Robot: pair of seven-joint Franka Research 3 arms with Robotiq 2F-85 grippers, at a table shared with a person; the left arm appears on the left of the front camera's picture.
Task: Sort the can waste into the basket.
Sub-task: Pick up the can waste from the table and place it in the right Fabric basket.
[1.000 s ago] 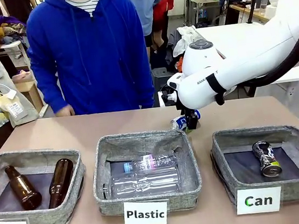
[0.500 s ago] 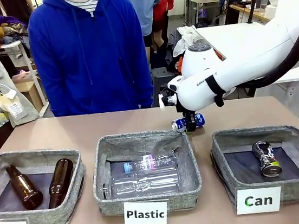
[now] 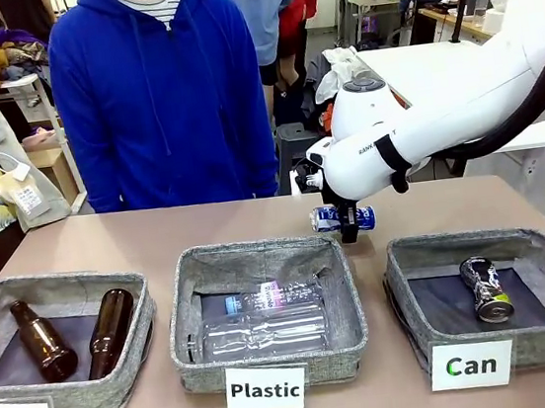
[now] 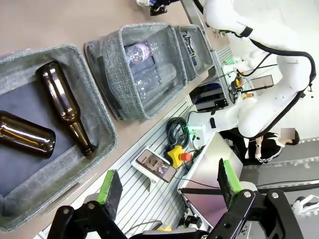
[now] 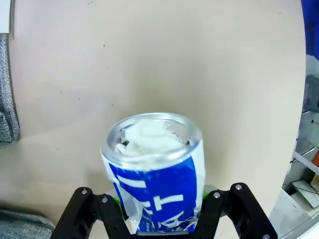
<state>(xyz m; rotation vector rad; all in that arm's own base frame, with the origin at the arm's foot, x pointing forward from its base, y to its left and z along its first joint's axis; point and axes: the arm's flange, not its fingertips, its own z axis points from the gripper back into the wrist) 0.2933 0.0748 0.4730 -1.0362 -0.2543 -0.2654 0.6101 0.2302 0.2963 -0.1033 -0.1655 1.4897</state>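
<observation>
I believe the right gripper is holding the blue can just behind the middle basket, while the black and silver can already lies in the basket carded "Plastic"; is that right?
Not quite: the black and silver can lies in the basket carded "Can", not "Plastic", as the front view shows. The rest holds: the right gripper is shut on the blue can just behind the middle basket.

The right gripper (image 3: 350,222) is seen pointing down from a bent white arm, jaws clamped; the left gripper (image 4: 169,186) is held wide apart.
</observation>
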